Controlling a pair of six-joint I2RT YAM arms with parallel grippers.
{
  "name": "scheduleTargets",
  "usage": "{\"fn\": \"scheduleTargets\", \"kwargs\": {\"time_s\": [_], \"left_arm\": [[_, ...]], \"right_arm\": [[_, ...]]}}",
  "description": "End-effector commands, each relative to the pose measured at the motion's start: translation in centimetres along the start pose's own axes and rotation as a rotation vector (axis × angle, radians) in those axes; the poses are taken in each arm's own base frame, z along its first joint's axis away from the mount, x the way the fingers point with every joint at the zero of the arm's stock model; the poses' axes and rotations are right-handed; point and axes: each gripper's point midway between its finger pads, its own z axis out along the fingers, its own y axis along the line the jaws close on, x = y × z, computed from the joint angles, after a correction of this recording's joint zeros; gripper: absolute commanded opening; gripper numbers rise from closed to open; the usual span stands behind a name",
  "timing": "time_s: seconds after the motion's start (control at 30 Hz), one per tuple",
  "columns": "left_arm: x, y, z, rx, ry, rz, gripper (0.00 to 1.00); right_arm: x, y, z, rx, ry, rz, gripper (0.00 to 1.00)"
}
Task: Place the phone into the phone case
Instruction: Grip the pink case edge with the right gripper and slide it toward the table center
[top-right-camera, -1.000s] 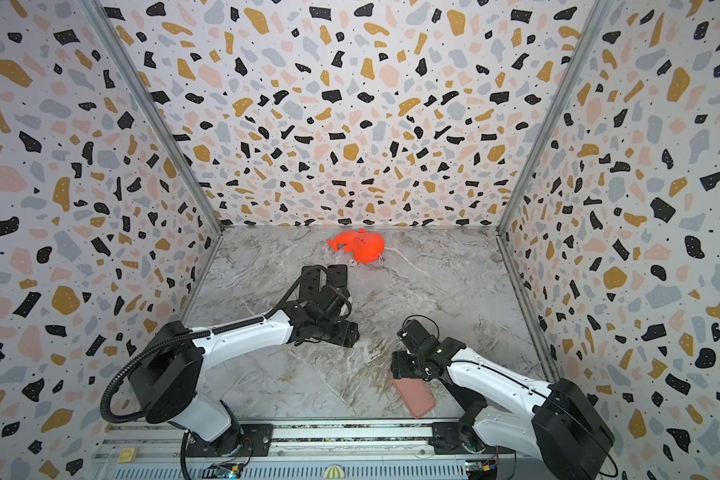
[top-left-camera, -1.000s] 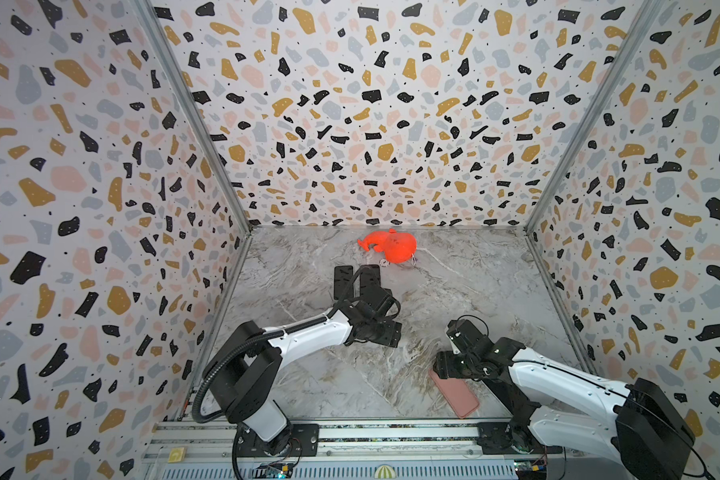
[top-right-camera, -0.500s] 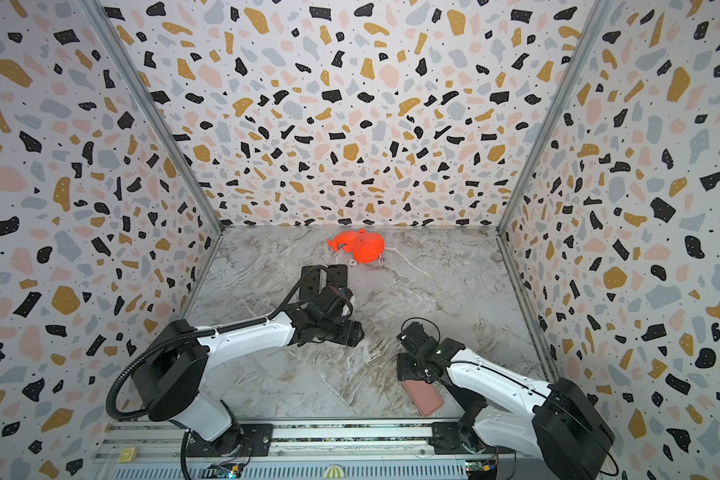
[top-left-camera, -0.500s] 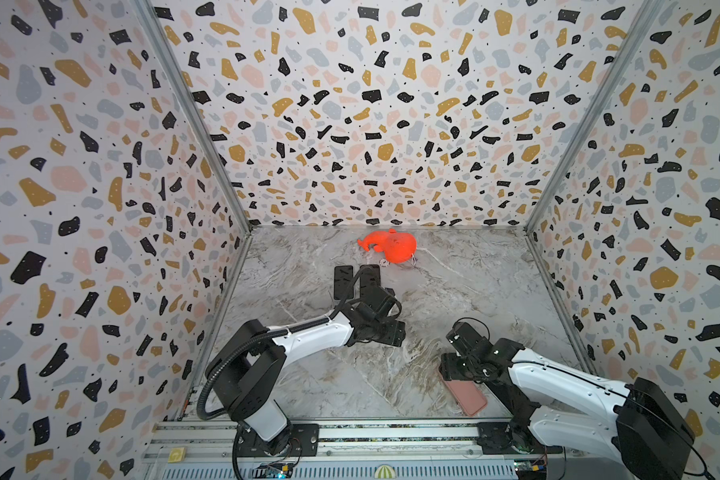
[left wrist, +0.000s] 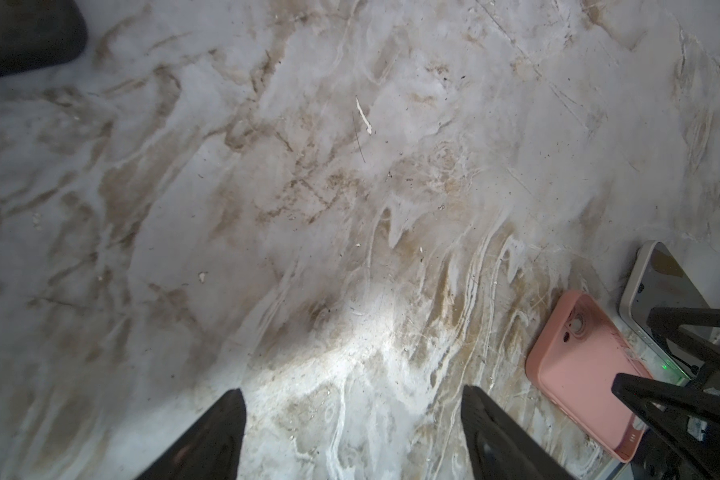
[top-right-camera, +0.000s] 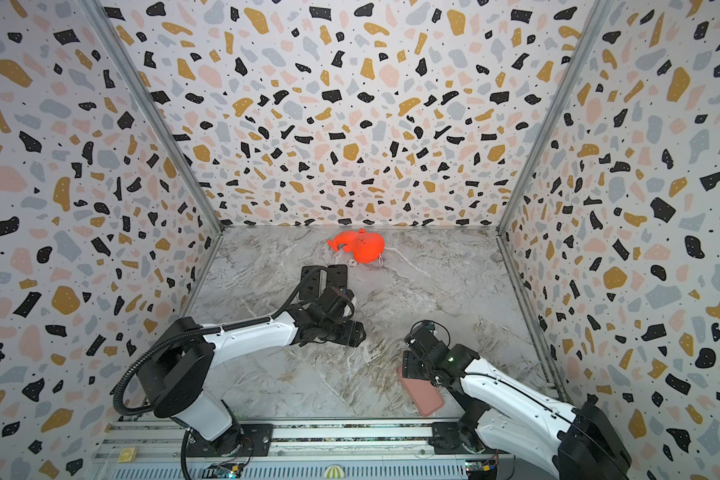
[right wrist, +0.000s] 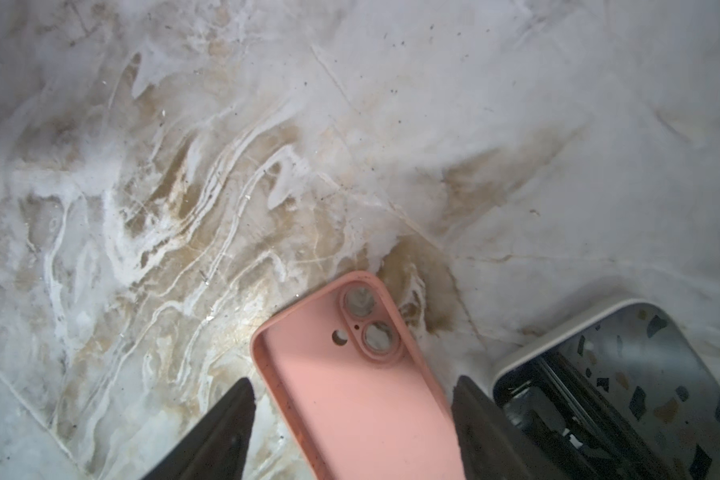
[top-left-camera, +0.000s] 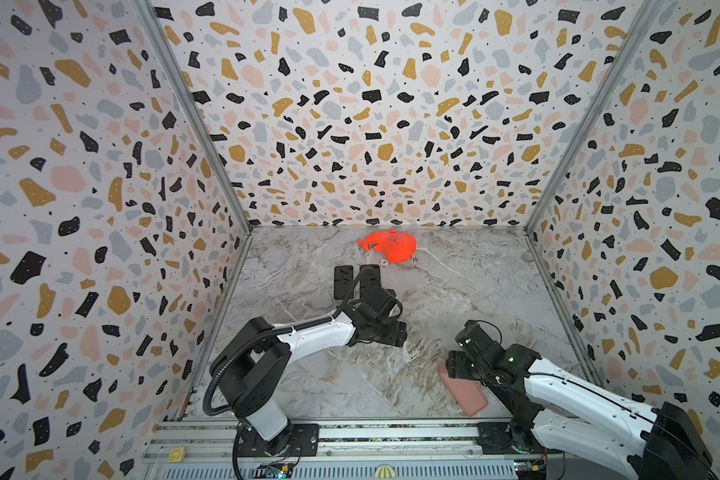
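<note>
The pink phone case (right wrist: 362, 395) lies open side up on the marble table, near the front right in both top views (top-left-camera: 462, 388) (top-right-camera: 422, 395). The phone (right wrist: 624, 374), pale-edged with a dark glossy screen, lies flat right beside the case; it also shows in the left wrist view (left wrist: 661, 282), but my right arm hides it in both top views. My right gripper (right wrist: 352, 382) (top-left-camera: 458, 355) is open and low over the case, one finger on each side of it. My left gripper (left wrist: 352, 399) (top-left-camera: 391, 332) is open over bare table at mid-left.
Two flat black rectangles (top-left-camera: 344, 282) (top-left-camera: 371, 276) lie behind my left gripper. An orange toy (top-left-camera: 391, 245) sits by the back wall. Patterned walls close in three sides, and a metal rail (top-left-camera: 350, 432) runs along the front edge.
My left gripper has drifted slightly to the right and forward. My right gripper has shifted only a little over the case, which has barely moved.
</note>
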Motion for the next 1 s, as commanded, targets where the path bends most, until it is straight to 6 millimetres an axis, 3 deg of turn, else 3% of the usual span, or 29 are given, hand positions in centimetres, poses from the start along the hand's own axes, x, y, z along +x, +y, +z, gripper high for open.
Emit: {"fn": "scheduleTargets", "kwargs": {"time_s": [0.0, 0.17, 0.3, 0.57, 0.97], "left_arm": [[0.2, -0.3, 0.6, 0.015, 0.008, 0.004, 0.82], [0.4, -0.3, 0.8, 0.013, 0.015, 0.011, 0.82], [0.2, -0.6, 1.2, 0.025, 0.018, 0.011, 0.82], [0.1, -0.7, 1.0, 0.031, 0.015, 0.017, 0.81], [-0.1, -0.5, 0.6, 0.022, 0.003, 0.013, 0.81]], "right_arm": [[1.2, -1.2, 0.9, 0.027, 0.018, 0.04, 0.72], [2.6, -1.6, 2.2, 0.036, 0.072, 0.034, 0.65], [2.7, -1.1, 2.4, 0.013, 0.078, 0.02, 0.48], [2.6, -0.7, 2.5, -0.017, 0.072, 0.016, 0.27], [2.0, 0.6, 2.5, -0.055, 0.068, 0.016, 0.11]]}}
